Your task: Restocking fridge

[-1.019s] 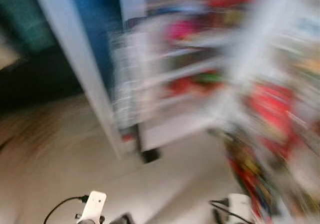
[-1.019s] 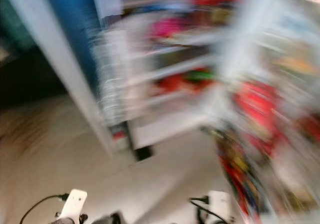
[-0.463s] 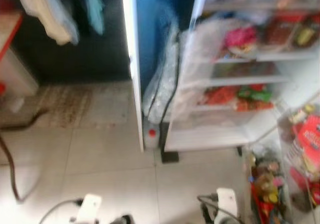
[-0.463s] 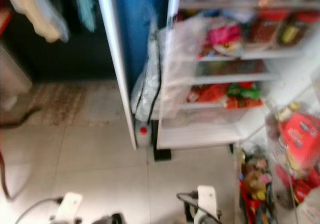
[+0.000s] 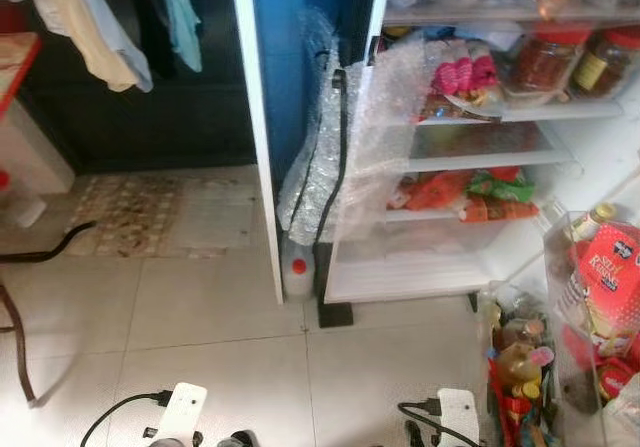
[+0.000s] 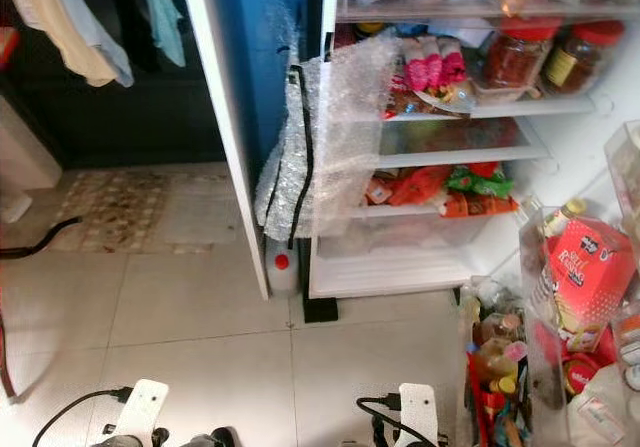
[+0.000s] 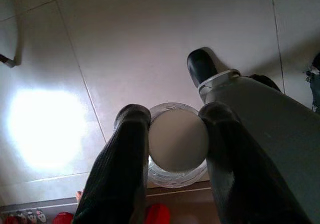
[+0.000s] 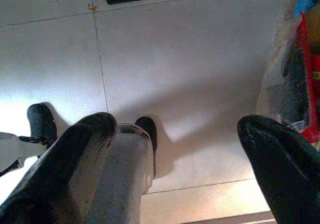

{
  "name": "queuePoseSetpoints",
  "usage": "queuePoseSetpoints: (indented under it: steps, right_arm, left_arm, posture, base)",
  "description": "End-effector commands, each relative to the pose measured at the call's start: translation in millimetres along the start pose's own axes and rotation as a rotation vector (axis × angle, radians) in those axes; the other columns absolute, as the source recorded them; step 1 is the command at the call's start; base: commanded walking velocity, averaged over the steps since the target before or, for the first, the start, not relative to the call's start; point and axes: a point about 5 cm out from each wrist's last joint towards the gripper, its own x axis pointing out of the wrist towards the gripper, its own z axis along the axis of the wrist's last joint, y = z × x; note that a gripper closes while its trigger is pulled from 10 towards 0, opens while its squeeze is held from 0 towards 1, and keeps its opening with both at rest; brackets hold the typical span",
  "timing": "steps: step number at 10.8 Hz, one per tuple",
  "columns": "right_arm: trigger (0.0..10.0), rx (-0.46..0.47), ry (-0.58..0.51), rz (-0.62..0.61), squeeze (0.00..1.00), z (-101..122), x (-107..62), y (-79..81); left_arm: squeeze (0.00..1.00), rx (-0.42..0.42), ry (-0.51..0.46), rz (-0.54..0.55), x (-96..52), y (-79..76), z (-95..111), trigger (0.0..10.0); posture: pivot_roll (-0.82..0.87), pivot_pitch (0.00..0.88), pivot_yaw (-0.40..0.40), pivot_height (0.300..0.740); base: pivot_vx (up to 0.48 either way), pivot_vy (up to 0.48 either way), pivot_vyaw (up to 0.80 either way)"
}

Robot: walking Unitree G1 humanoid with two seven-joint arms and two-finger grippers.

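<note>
Left eye view: an open fridge (image 5: 500, 147) stands ahead on a pale tiled floor (image 5: 200, 307). Its shelves hold two red-lidded jars (image 5: 545, 59), a pink packet (image 5: 462, 72) and red and green packets (image 5: 470, 192) lower down. Bubble wrap (image 5: 345, 147) hangs over the fridge's left edge, and a small bottle with a red cap (image 5: 298, 272) stands on the floor at its foot. The door rack (image 5: 590, 297) on the right carries a red carton (image 5: 612, 277) and bottles. Clothes (image 5: 100, 17) hang at the upper left above a patterned mat (image 5: 125, 212).

Left wrist view: the left gripper (image 7: 175, 134) is clamped around a clear glass jar with a pale lid (image 7: 178, 141), one black finger (image 7: 122, 164) touching each side, held over the floor tiles.

Right wrist view: the right gripper (image 8: 175, 134) is spread wide with nothing between its fingers (image 8: 80, 149), above the floor and near the door rack's red items (image 8: 307, 83).
</note>
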Motion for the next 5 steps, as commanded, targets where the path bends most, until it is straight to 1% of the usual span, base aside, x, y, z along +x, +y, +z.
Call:
queuePoseSetpoints:
  steps: [1,5]
  right_arm:
    - [10.0,-0.003,0.036,-0.012,0.00,-10.0,-2.3,-3.8]
    - [10.0,-0.009,0.043,-0.004,0.00,-11.1,-2.2,-1.6]
  left_arm:
    - [0.00,0.014,0.036,-0.014,-1.2,-2.5,-10.8,10.0]
    - [0.00,0.019,0.035,-0.016,-1.2,-2.5,-11.0,10.0]
  posture:
    - [-0.16,0.164,-0.041,0.740]
    - [-0.16,0.169,-0.043,0.740]
  base:
    - [0.000,0.000,0.00]
    - [0.000,0.000,0.00]
